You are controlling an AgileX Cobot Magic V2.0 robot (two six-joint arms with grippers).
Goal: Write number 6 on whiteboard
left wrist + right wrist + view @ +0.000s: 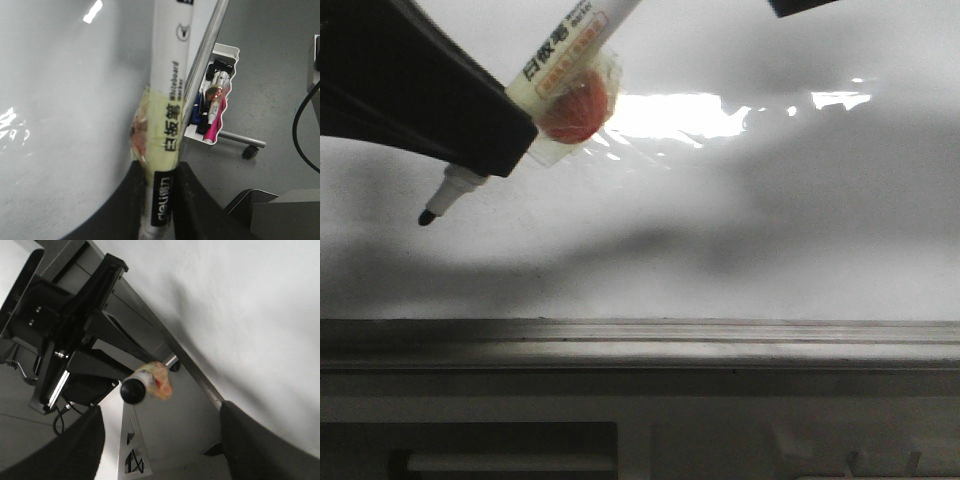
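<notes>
Front view: low, close to the whiteboard [740, 230], facing it squarely above its grey rail [720, 340]. Left wrist view: along the marker [167, 125] held in the left gripper [159, 200], board to one side, floor and pen tray [216, 95] beyond. Right wrist view: oblique along the board edge toward the left arm [75, 340]. All three share marker and board

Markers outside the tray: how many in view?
1: the marker clamped in the left gripper, tip near the whiteboard. Tray ones overlap; others may be hidden.
</notes>
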